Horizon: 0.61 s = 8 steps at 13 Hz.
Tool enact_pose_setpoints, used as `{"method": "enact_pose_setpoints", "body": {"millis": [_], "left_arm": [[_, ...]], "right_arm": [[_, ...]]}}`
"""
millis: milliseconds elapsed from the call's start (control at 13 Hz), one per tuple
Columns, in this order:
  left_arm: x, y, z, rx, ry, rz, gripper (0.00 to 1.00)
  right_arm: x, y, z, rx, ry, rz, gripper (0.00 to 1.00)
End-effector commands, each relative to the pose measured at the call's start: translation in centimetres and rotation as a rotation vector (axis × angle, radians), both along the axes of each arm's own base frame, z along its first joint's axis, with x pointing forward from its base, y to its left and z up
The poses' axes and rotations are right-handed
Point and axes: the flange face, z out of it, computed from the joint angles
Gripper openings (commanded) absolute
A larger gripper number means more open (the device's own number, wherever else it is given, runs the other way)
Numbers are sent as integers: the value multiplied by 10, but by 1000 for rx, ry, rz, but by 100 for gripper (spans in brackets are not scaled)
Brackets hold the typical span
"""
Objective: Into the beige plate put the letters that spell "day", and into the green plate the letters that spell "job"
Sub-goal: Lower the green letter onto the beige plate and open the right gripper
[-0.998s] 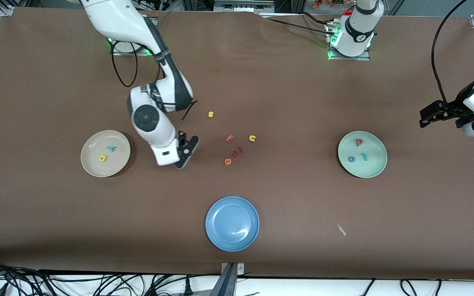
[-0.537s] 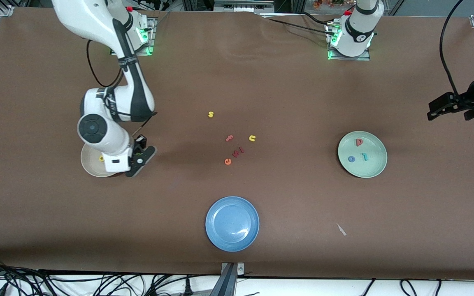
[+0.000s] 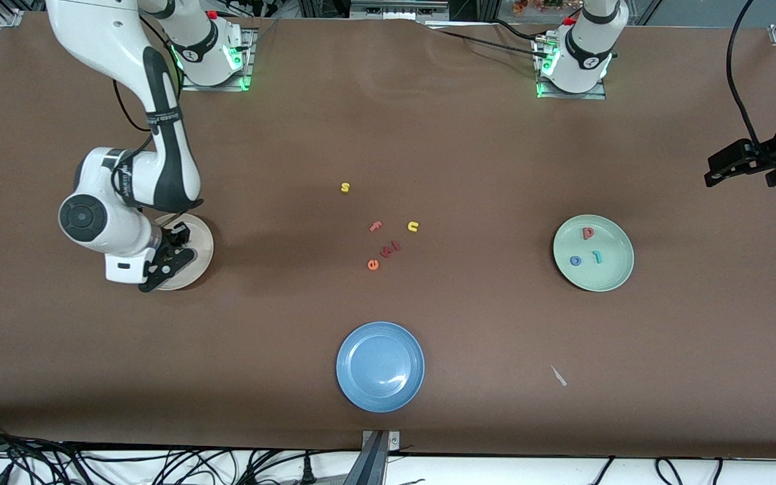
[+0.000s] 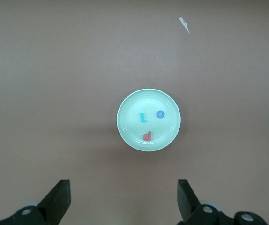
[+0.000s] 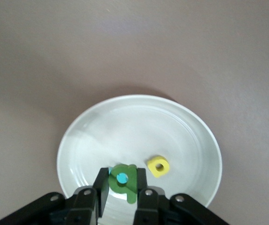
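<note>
My right gripper (image 3: 167, 257) hangs low over the beige plate (image 3: 201, 248), and its arm covers most of that plate in the front view. In the right wrist view its fingers (image 5: 122, 181) are shut on the green looped letter (image 5: 129, 186) just above the beige plate (image 5: 134, 126). A yellow looped letter (image 5: 159, 166) lies on the plate beside it, and a bit of teal shows under the green one. The green plate (image 3: 609, 273) holds a pink-red letter (image 3: 587, 233), a blue "o" (image 3: 575, 261) and a teal "l" (image 3: 597, 256). My left gripper (image 3: 725, 172) waits open, high over the left arm's end of the table.
A blue plate (image 3: 380, 366) lies near the front edge. Loose letters sit mid-table: a yellow "s" (image 3: 345, 187), a pink "f" (image 3: 375, 226), a yellow "u" (image 3: 413, 226), an orange "e" (image 3: 373, 265) and small pink ones (image 3: 391, 248). A white scrap (image 3: 558, 376) lies nearer the camera than the green plate.
My right arm has swung from the middle of the table to over the beige plate, carrying the green letter. My left gripper has drifted a little toward its table end.
</note>
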Motion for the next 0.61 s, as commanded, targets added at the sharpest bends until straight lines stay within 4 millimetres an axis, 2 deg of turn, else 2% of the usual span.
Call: {"method": "enact_pose_setpoints", "body": {"millis": [0, 307, 537], "left_arm": [[-2, -1, 7, -23, 10, -8, 100], [-3, -1, 8, -22, 16, -8, 100], [-2, -2, 21, -21, -13, -10, 100]], "right_arm": [[-1, 4, 0, 47, -4, -21, 100], [3, 10, 11, 90, -22, -48, 100], [11, 18, 26, 94, -23, -85, 100]]}}
